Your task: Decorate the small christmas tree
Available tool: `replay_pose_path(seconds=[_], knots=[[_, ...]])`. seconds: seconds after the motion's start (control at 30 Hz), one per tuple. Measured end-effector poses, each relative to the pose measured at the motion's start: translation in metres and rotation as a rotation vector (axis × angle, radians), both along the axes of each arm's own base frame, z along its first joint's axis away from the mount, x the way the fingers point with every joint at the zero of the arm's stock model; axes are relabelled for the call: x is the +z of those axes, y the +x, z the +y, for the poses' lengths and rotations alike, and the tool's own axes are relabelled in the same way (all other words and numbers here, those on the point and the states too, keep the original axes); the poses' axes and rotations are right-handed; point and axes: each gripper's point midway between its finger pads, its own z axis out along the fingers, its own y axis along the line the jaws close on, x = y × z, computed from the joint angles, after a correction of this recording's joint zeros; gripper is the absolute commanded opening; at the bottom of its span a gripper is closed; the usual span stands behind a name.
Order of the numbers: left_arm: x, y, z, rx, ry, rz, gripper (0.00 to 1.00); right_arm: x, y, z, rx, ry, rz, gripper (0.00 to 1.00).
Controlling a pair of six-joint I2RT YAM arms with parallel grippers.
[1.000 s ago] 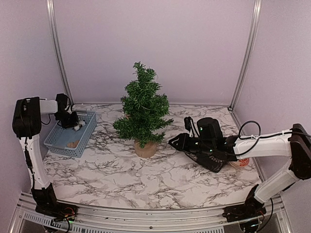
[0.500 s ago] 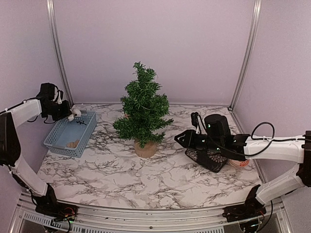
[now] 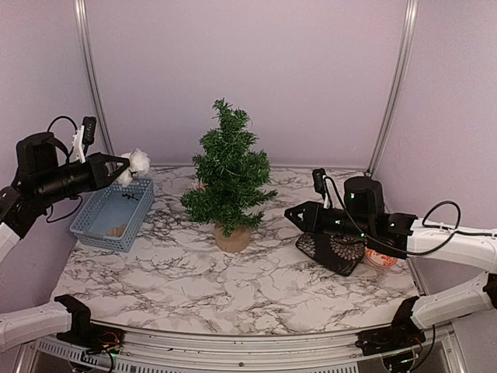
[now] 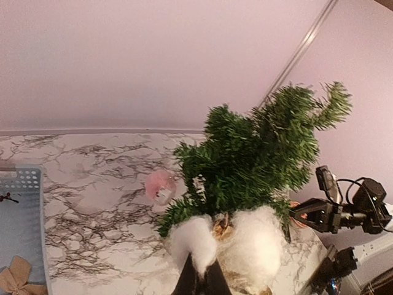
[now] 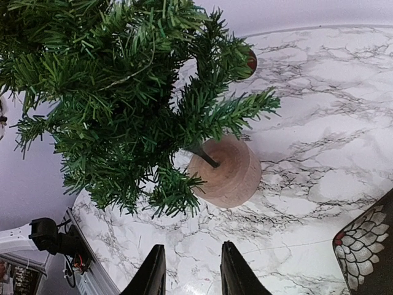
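The small christmas tree [image 3: 229, 175] stood upright mid-table. The left gripper [image 3: 123, 168], pinched shut on a white fluffy ornament [image 3: 138, 162], hung over the blue basket [image 3: 102, 238]. Seating the fluff deep among the bristles would likely hold it. The right gripper [image 5: 191, 270], narrowly parted and empty, faced the trunk, crowding that side.

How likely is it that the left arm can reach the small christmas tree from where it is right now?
Probably yes. The left gripper, shut on a white fluffy ornament, hangs near the blue basket, facing the small christmas tree with nothing between them.
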Motion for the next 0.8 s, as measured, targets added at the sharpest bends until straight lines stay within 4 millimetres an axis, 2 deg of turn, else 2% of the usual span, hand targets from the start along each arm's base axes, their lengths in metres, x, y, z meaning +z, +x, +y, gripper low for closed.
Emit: replay_pose_path(seconds=[0.13,0.23,0.47,0.67,0.8], knots=[[-0.006,-0.027,-0.03,-0.122,-0.002,0.006,0.0,0.004,-0.004,0.002,0.032,-0.002,-0.022,0.3],[-0.012,-0.037,-0.051,-0.184,0.016,0.02,0.0,0.004,-0.006,0.004,0.054,-0.004,-0.027,0.3],[-0.025,-0.067,-0.134,-0.399,0.172,-0.001,0.0,0.018,-0.001,0.016,0.09,0.009,-0.045,0.35],[-0.04,-0.068,-0.187,-0.475,0.337,-0.077,0.0,0.029,0.002,0.03,0.117,0.029,-0.056,0.38],[-0.051,-0.053,-0.204,-0.47,0.415,-0.126,0.0,0.026,0.003,0.038,0.133,0.03,-0.048,0.38]])
